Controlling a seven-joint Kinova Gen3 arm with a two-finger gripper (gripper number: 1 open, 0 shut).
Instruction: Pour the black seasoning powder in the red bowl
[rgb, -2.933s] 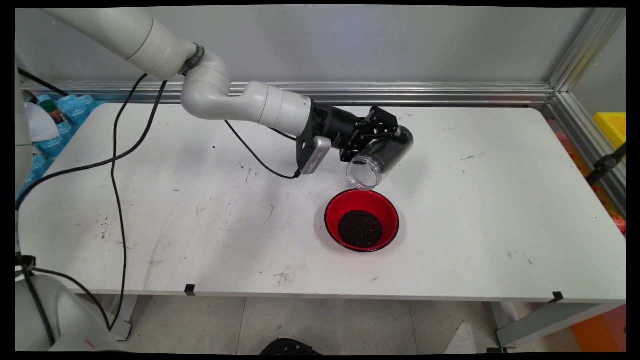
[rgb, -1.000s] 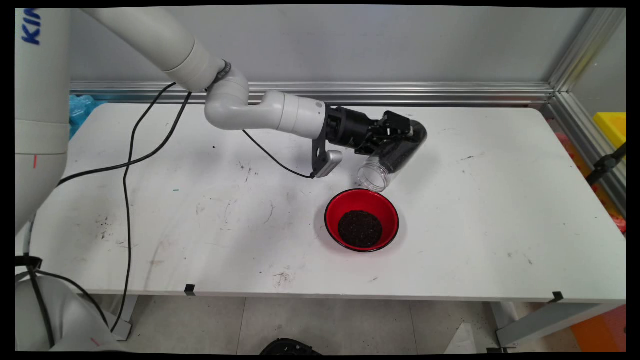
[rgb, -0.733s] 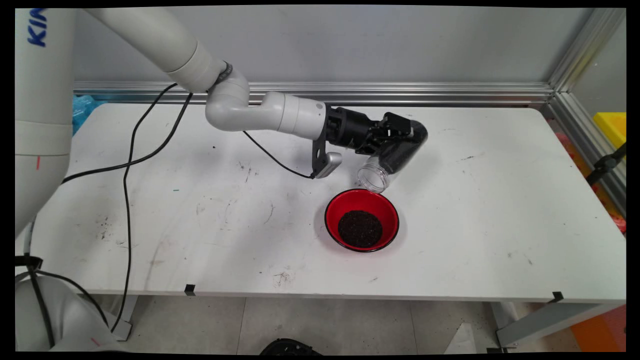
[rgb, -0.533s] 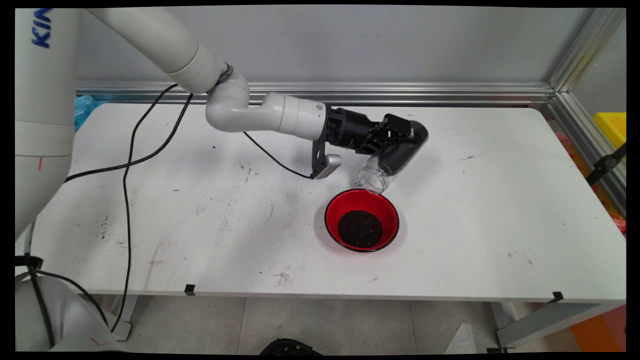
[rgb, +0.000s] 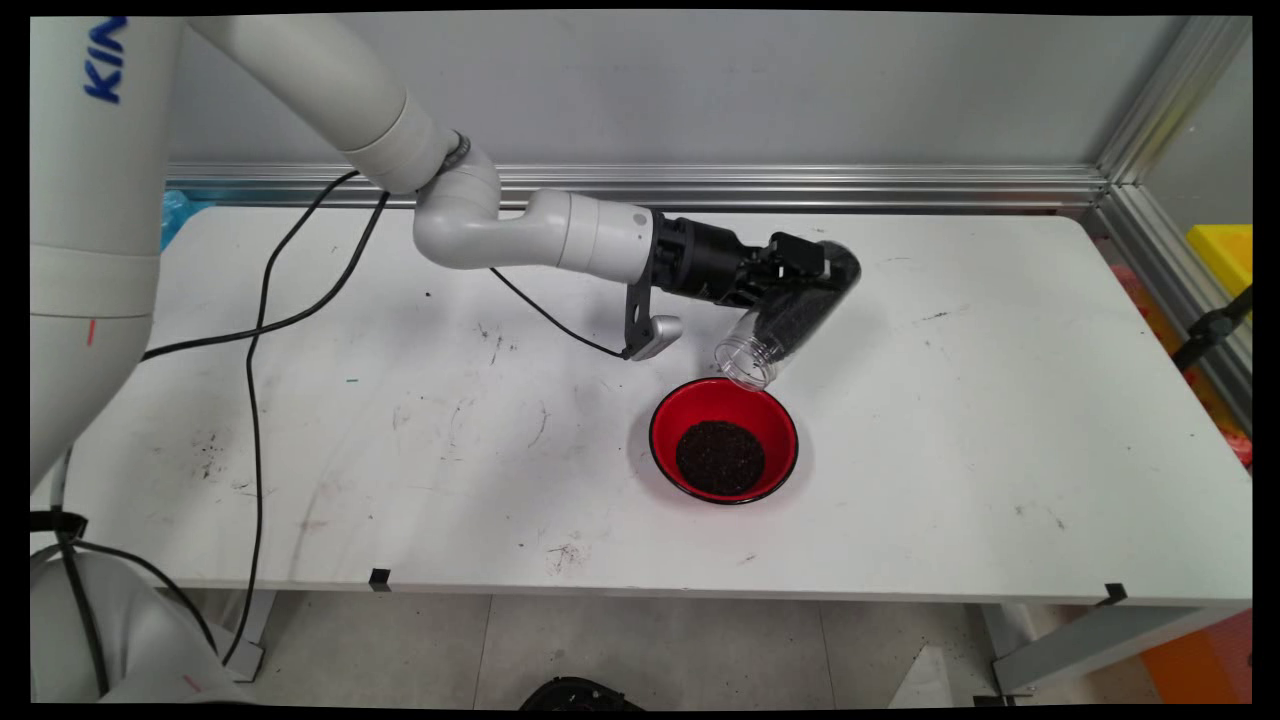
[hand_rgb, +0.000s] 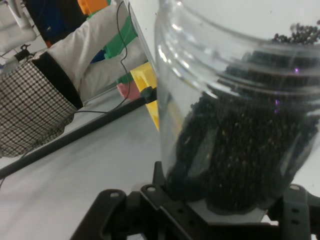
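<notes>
White table (rgb: 1000, 450) across most of the main view, scuffed, carrying only a bowl right of centre.

Gripper (rgb: 790, 275) reaching in from upper left, just above frame centre-right, clamped across the clear jar (rgb: 790, 315) near its closed end. Held clear of the table.

Red bowl (rgb: 668, 440) with dark rim, just below the jar in the picture; flat on the table, apart from the jar. Holds a round heap of dark grains (rgb: 720, 457) in its middle.

Jar tilted, open mouth pointing down and to lower left, sitting in the picture right at the bowl's upper rim. Cannot tell whether directly above the rim or a little behind it. No lid seen.

Hand view: jar wall (hand_rgb: 200, 75) transparent, ribbed near the neck, filling the right half of the frame. Dark grains (hand_rgb: 240, 165) banked toward the closed end, running up into the neck on its lower side. None seen falling. Judged: tilt steep enough at this angle for grains to reach the mouth.
</notes>
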